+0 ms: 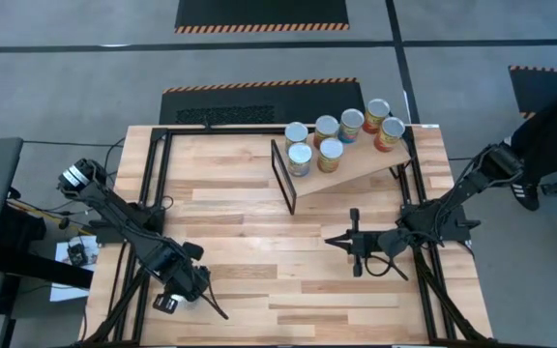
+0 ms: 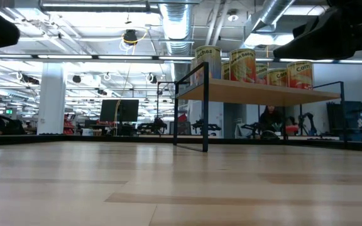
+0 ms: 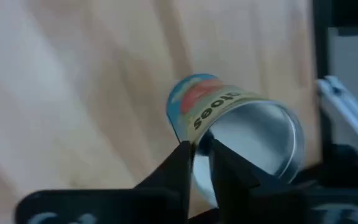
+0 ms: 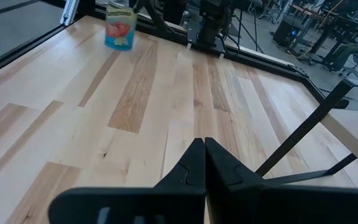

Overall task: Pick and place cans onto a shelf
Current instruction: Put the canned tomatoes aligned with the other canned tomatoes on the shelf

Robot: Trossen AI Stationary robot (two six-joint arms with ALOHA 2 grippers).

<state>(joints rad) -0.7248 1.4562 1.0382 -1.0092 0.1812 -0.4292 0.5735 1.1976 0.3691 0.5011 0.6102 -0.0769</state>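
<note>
7 cans [image 1: 330, 153] are seen on the shelf [image 1: 366, 166], 1 can [image 3: 229, 118] is left on the counter [image 1: 259, 280] at the left claw [image 3: 197, 144] (grip cannot be told), and the right claw [image 4: 202, 142] is pressed together, empty.

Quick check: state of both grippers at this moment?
Left gripper: nearly closed, fingertips at a can; a grip cannot be told.
Right gripper: shut, empty, above the table.

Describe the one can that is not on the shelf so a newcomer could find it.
On the wooden table, look to the left side, far from the shelf, where the left gripper is. The lone can stands upright just ahead of it. Unlike the seven cans on the shelf, its label is blue and red.
</note>
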